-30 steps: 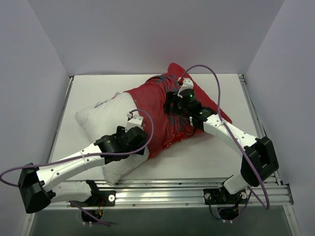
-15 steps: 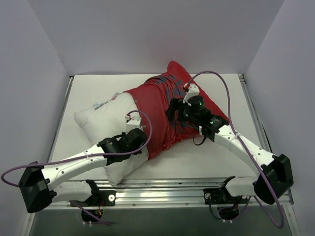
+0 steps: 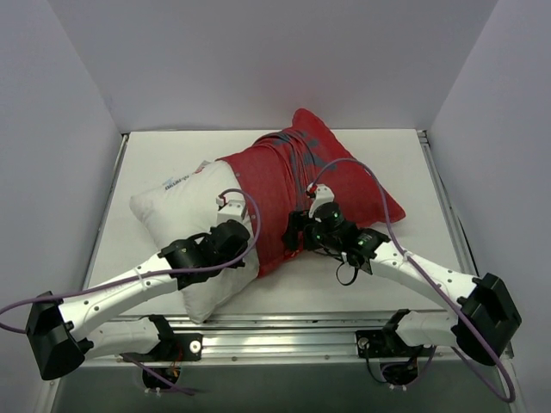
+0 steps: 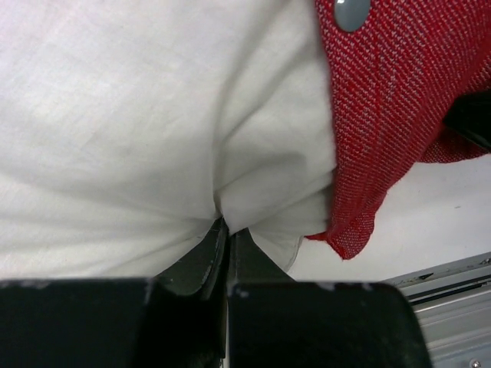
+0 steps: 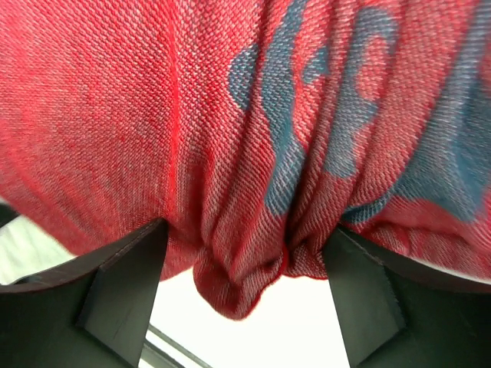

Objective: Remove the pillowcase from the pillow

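"Pillowcase [image 3: 293, 176], where does it sit?" my colleague asks.

"On the table [image 3: 387, 280], over the end of the pillow that points to one o'clock in the top view. The pillow [image 3: 181, 211] shows bare white toward eight o'clock, so I judge the sleeve roughly half off. Its open hem crosses the middle. In the left wrist view there is a grey snap [image 4: 351, 11] on it."

"And the claws?"

"My left gripper [image 4: 228, 230] is clenched on a pinch of the white cushion fabric, just on the nine o'clock side of that hem. My right gripper [image 5: 242, 264] is at the sleeve's near edge, about five o'clock from the pillow's middle. Its fingers [image 5: 130, 284] are still wide open, just starting to close, with a thick wad of red cloth between them. I read that as about to grasp the pillowcase."

"How will it handle?"

"It's a thin, limp weave, light and a bit coarse, so I don't expect it to slip from a firm pinch. It will bunch and stretch rather than slide off in one piece. The pillow is plump and soft, and I think it drags along unless I anchor it. I'd pin the cushion by its white end and take the sleeve at the hem, or better at the closed end near one o'clock, then pull along the pillow's length. A grip on one loose fold may only gather slack."
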You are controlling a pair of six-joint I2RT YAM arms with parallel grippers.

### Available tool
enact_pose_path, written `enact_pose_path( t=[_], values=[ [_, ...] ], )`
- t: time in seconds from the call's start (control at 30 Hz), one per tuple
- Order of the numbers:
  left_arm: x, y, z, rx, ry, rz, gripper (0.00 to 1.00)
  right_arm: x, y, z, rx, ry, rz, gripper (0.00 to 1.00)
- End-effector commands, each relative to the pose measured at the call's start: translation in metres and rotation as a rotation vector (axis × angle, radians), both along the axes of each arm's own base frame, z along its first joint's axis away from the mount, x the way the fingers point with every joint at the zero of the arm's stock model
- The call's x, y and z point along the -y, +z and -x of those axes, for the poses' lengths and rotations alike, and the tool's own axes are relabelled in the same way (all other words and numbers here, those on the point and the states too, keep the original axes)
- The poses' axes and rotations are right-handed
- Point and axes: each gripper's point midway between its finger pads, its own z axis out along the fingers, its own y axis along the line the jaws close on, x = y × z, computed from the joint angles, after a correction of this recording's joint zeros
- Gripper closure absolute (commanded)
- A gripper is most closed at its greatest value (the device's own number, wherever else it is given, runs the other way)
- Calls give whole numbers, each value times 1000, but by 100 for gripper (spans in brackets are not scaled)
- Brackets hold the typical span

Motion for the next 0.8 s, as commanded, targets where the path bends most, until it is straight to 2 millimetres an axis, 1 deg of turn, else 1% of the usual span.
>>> enact_pose_path(
  t=[0.0,0.03,0.07,0.1,0.13,0.17,0.2,0.23,0.27,0.3,0.33,0.37,0.4,0.43,0.47,0.5,0.53,0.57,0.6,0.63,0.7,0.73,0.77],
  values=[
    [6,38,-12,78,8,64,98,-16,-4,-7,-3,-4,-42,28],
    [5,46,-13,92,17,74,98,-14,-7,-8,-4,-15,-26,36],
    [2,50,-14,98,30,76,98,-5,-11,-16,13,-69,13,44],
    [-7,50,-15,95,55,58,98,3,-15,-20,13,-105,45,55],
    [-13,59,-18,106,82,72,98,13,-15,-26,15,-144,79,82],
    [-21,59,-19,99,119,75,98,25,-14,-34,36,-201,112,92],
    [-37,58,-23,89,168,58,98,35,-14,-39,39,-237,131,100],
    [-46,63,-24,97,193,72,98,55,-12,-49,36,-303,148,100],
    [-55,62,-24,93,216,69,98,69,-8,-58,43,-356,149,100],
    [-65,62,-23,87,238,60,98,86,-6,-60,27,-397,155,100],
    [-83,68,-25,98,290,71,98,99,4,-68,33,-444,134,100],
    [-93,72,-26,106,311,65,98,129,12,-81,35,-543,107,100],
    [-106,72,-22,102,342,46,98,140,26,-86,50,-570,56,100],
    [-124,81,-22,127,400,53,98,156,34,-91,56,-615,26,100],
    [-137,87,-21,150,431,38,98,170,47,-98,69,-658,-10,100],
    [-147,92,-17,162,453,30,98,206,56,-105,74,-765,-51,100],
    [-161,100,-15,190,493,36,98,213,63,-108,65,-768,-108,100],
    [-171,104,-13,207,511,16,98,223,68,-110,67,-789,-155,100],
    [-180,108,-9,216,533,10,98,245,74,-113,70,-851,-214,100],
    [-189,110,-8,218,559,-5,98,244,76,-113,59,-845,-248,100],
    [-195,109,-4,207,576,-20,98,241,79,-114,66,-831,-286,100],
    [-196,109,-3,203,574,-23,98,230,82,-113,65,-782,-315,100],
    [-196,108,-1,198,571,-22,98,225,84,-114,72,-757,-328,100]
  ],
)
